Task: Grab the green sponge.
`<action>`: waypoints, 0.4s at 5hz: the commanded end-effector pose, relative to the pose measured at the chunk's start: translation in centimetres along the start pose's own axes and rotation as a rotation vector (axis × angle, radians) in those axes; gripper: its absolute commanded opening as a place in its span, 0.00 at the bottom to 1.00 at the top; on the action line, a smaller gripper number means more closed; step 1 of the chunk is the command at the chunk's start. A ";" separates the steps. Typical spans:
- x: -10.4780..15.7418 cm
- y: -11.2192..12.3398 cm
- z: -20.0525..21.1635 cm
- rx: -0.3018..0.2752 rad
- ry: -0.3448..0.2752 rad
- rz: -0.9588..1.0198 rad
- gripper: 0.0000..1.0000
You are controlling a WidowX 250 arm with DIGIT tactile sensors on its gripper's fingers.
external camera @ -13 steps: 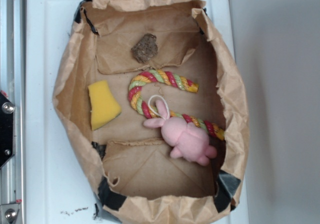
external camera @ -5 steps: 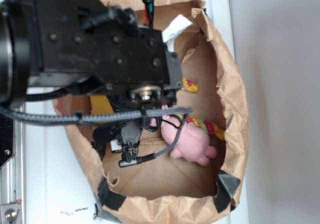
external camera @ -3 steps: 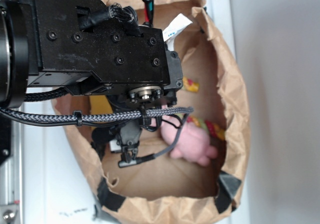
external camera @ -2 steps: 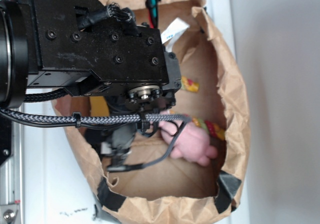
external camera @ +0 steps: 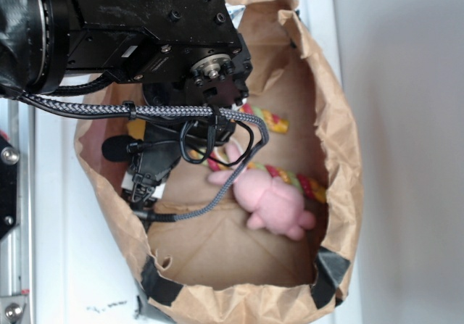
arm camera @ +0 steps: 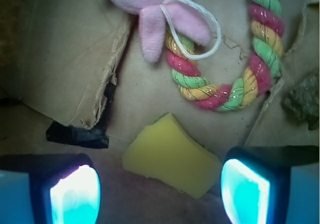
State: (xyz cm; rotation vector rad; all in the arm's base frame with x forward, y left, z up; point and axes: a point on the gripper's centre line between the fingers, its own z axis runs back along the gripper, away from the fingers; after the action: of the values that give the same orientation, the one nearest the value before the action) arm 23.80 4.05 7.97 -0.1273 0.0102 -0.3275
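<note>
The green sponge (arm camera: 170, 156) shows as a yellow foam block lying flat on the brown paper floor, a thin dark green edge at its top corner. My gripper (arm camera: 160, 194) is open above it. The sponge lies between the two glowing fingers (arm camera: 75, 194) and nearer the right one, touching neither. In the exterior view the black arm hides most of the sponge. Only a yellow sliver (external camera: 136, 130) shows by the bag's left wall, with the gripper (external camera: 143, 183) lowered just below it.
Everything lies inside a brown paper bag (external camera: 341, 157) on a white surface. A pink plush (arm camera: 150, 3) and a striped rope toy (arm camera: 235, 88) lie beyond the sponge. A brown lumpy chunk (arm camera: 302, 101) sits at the right. Black tape (arm camera: 77, 134) marks a floor flap.
The arm has swung towards the bag's left wall and upward in the exterior view. The gripper now hangs over the sponge's spot, and the plush's head shows again.
</note>
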 end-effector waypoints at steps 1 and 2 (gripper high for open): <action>1.8 1.1 -0.9 0.110 0.029 -0.244 1.00; 3.1 -0.2 -1.9 0.151 0.047 -0.412 1.00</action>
State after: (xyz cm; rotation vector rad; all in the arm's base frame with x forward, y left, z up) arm 26.04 2.69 5.29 0.0084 0.0367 -0.7091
